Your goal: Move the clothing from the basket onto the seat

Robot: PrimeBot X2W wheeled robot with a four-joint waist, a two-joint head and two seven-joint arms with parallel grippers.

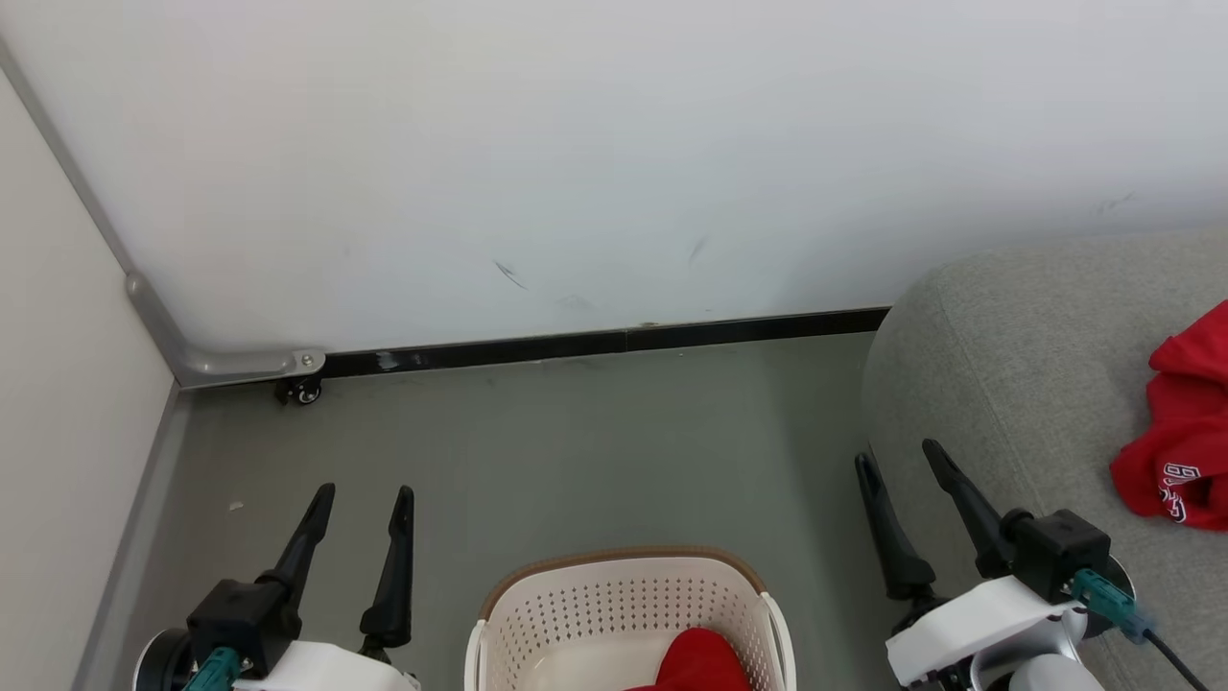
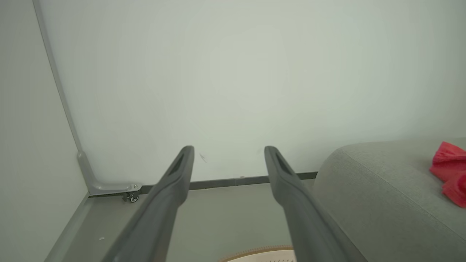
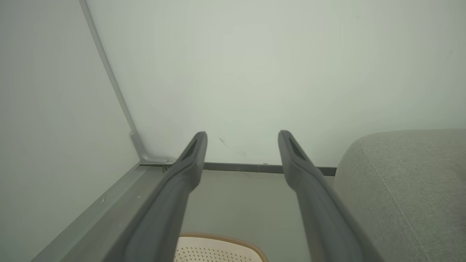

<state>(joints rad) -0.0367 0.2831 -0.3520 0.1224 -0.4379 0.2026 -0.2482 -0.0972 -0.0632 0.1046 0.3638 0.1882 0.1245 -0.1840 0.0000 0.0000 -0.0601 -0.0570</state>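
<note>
At the bottom centre of the head view, the cream-white perforated plastic basket (image 1: 614,600) stands on the grey floor (image 1: 595,441), with a plain red fabric garment (image 1: 696,662) inside it. The large grey woven-fabric sofa (image 1: 1007,384) takes the right side, and the red printed jersey (image 1: 1185,432) lies on it at the far right edge. The left gripper (image 1: 366,491) is at lower left of the basket and the right gripper (image 1: 897,451) at lower right, by the sofa's left edge.

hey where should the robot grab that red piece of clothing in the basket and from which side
Probably pinch the bunched hump of the red garment, its highest part in view. Come straight down through the open top: the walls of the basket stand around it, blocking a sideways reach.
</note>
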